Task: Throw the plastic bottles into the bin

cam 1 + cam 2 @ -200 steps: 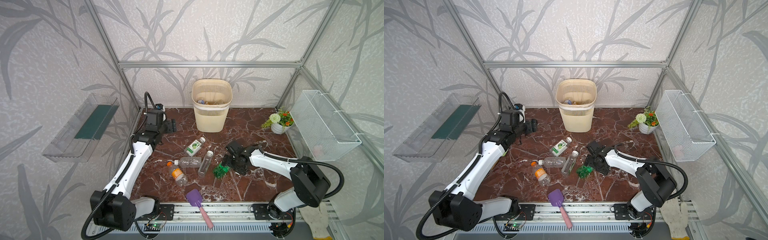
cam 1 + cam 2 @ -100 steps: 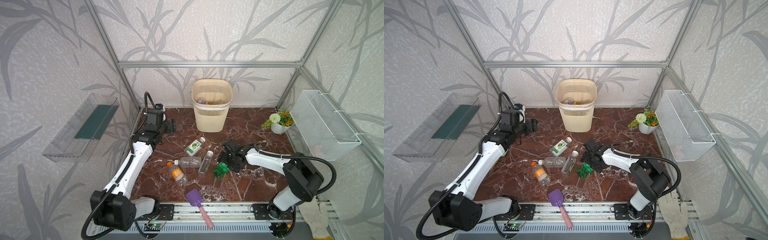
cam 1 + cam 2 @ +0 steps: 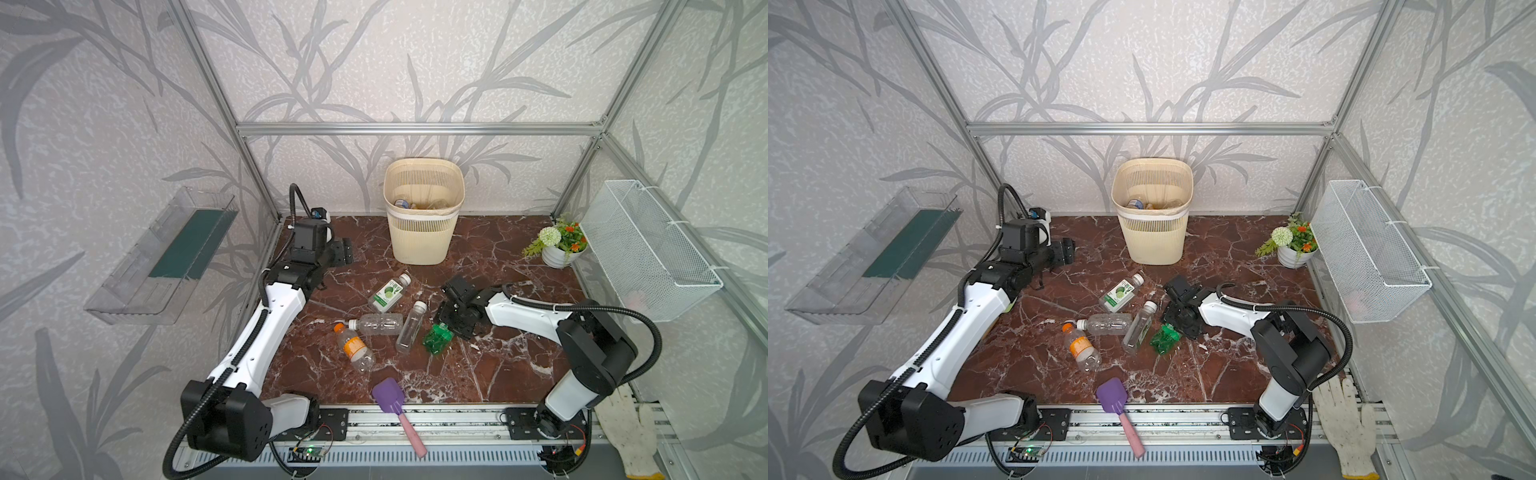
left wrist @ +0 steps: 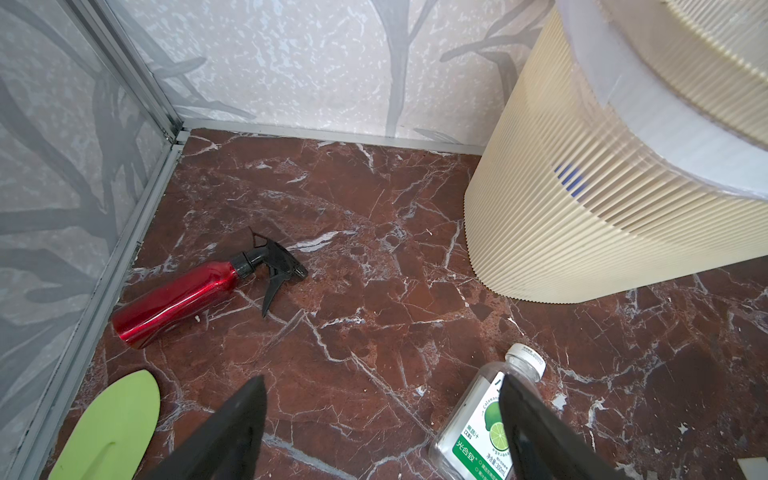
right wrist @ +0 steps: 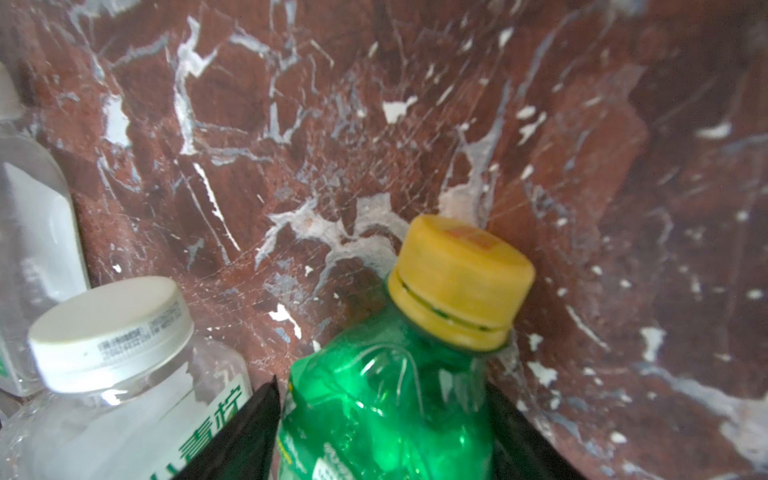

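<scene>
Plastic bottles [image 3: 1108,324] lie loose on the marble floor [image 3: 498,365] in front of the bin [image 3: 422,249]. They are a green bottle [image 5: 386,407], crumpled and yellow-capped, a slim white-capped bottle [image 3: 410,328] just beside it, a clear bottle [image 3: 378,324] on its side, an orange-capped bottle [image 3: 355,347], and a lime-label bottle [image 3: 388,293] nearest the bin. More bottles show inside the bin, which stands against the back wall.

The right gripper [image 5: 382,384] is down at the green bottle, which lies on the floor. Its black fingers [image 5: 249,424] are partly closed on either side of the body below the neck, close against the crumpled plastic. Whether they already pinch it I cannot tell.

The left gripper [image 4: 381,380] hangs with its fingers spread wide and holds nothing, above the floor to the left of the bin. One finger covers part of the lime-label bottle in the left wrist view.

Bare marble runs from the green bottle to the bin's foot and out to the right as far as a flower pot [image 3: 559,253] at the wall. A red spray bottle [image 4: 178,303] lies close along the left frame rail [image 4: 124,249], and a purple scoop [image 3: 390,399] overhangs the front edge.

The right wrist view is blurred and cuts off the green bottle's lower half. In both top views the right fingers can be made out at the green bottle.
</scene>
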Robot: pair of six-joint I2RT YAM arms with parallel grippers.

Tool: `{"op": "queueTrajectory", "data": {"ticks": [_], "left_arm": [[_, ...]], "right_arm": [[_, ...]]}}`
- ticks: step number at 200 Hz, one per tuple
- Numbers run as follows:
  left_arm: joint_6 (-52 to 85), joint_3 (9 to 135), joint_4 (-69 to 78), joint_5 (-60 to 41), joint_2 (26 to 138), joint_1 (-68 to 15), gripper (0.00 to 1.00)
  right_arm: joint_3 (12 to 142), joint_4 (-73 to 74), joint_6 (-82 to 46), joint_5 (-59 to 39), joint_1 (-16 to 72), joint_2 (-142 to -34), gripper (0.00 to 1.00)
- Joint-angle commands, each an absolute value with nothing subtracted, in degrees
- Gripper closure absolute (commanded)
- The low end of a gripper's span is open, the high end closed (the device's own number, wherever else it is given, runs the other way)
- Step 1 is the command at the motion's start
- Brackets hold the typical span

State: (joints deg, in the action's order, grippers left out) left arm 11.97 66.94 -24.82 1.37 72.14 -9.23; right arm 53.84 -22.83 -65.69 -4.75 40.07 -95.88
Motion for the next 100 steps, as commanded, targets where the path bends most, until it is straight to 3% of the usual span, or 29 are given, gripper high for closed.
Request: {"op": "queueTrajectory", "data": {"ticks": [1, 56, 100], "left_arm": [[11.27, 67.14, -24.96, 1.24, 72.05, -8.88, 0.13], [11.13, 67.06, -25.03, 1.58, 71.99, -8.85, 0.13], [11.17, 67.06, -25.10, 1.49, 72.14, -8.83, 0.14]], "right_arm": [[55.50, -27.10, -62.17, -2.50, 40.29, -99.24, 0.31], [58.98, -33.81, -55.28, 3.22, 40.04, -99.15, 0.34], [63.48, -39.43, -49.73, 4.94, 39.56, -100.65, 0.17]]}}
